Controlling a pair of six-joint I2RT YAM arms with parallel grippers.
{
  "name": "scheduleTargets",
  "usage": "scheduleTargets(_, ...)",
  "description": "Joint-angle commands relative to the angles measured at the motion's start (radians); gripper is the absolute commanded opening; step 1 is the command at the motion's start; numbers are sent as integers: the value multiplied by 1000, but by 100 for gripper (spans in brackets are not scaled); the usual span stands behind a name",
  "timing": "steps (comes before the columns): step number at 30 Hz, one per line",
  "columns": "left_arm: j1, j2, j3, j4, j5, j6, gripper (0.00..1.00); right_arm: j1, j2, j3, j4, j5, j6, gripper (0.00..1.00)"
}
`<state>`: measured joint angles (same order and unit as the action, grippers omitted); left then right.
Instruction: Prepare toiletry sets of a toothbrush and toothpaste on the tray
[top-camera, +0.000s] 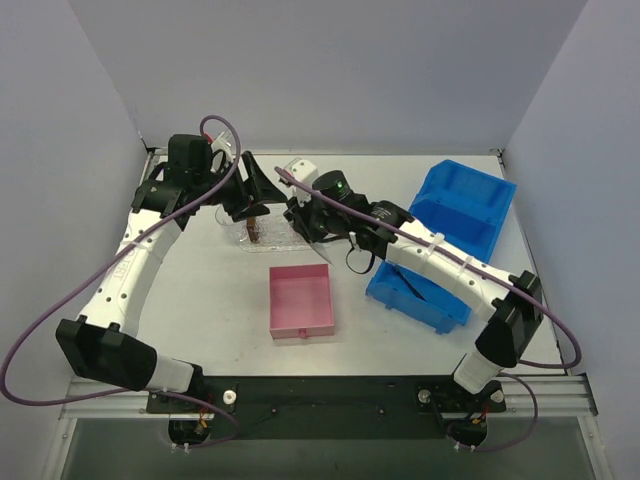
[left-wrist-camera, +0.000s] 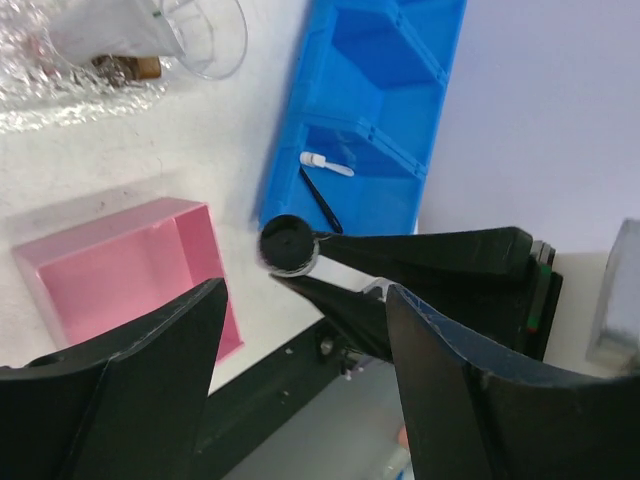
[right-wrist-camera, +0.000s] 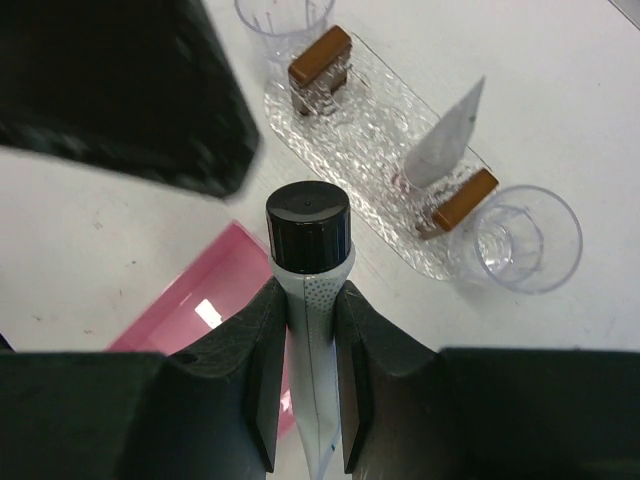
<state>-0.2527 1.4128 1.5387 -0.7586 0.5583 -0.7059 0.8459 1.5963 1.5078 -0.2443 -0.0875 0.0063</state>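
The clear bumpy tray (right-wrist-camera: 372, 140) lies on the table with two brown blocks (right-wrist-camera: 320, 62). One silver toothpaste tube (right-wrist-camera: 447, 145) stands against the right-hand block. My right gripper (right-wrist-camera: 308, 300) is shut on a second silver tube with a black cap (right-wrist-camera: 308, 232) and holds it above the table, near the tray's front edge. My left gripper (left-wrist-camera: 305, 300) is open and empty, high above the tray. A white toothbrush (left-wrist-camera: 327, 165) and a black one (left-wrist-camera: 322, 202) lie in the blue bin (left-wrist-camera: 370, 110).
A clear cup (right-wrist-camera: 525, 240) stands at the tray's right end and another (right-wrist-camera: 285, 15) at its far left end. The pink box (top-camera: 300, 300) sits in front of the tray. The blue bin is to the right (top-camera: 455, 215).
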Motion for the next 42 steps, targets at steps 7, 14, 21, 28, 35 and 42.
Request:
scheduleTargets(7,21,14,-57,22,89,-78,75,73,67,143,128,22,-104,0)
scheduleTargets(14,29,15,-77,13,81,-86,75,94,74,147,128,42,-158,0)
scheduleTargets(21,33,21,-89,25,91,-98,74,111,85,158,140,43,-215,0)
scheduleTargets(28,44,23,-104,24,89,-109,52,116,86,163,152,54,-250,0)
scheduleTargets(35,47,26,-109,31,94,-115,40,124,90,163,152,51,-273,0)
scheduleTargets(42,61,21,-118,47,112,-119,0,130,94,157,140,55,-250,0)
